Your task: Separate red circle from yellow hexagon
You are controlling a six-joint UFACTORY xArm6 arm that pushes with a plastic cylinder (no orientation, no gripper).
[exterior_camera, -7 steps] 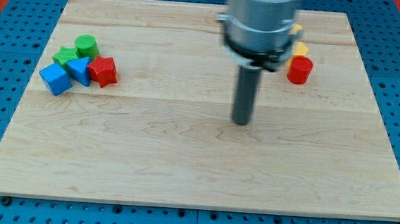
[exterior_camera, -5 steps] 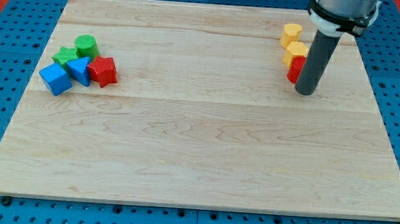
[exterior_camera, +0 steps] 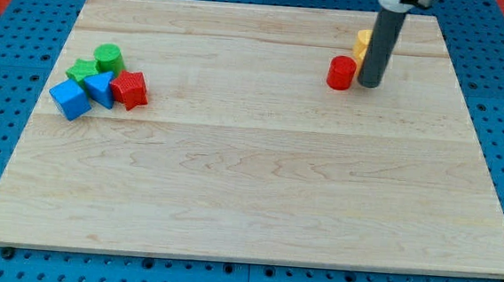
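Now that my tip [exterior_camera: 369,83], which carries no pincer, has shoved the red circle [exterior_camera: 341,73] leftward, it stands just right of that, in front of the yellow hexagon [exterior_camera: 363,41] near the table's [exterior_camera: 248,203] top-right corner.

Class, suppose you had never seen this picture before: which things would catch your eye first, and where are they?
The dark rod near the view's top right, my tip just right of the red circle, with yellow blocks partly hidden behind the rod. Then the cluster at the view's left: green blocks, blue blocks and a red block.

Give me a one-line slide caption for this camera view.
My tip sits just right of the red circle, partly hiding the yellow blocks behind the rod.
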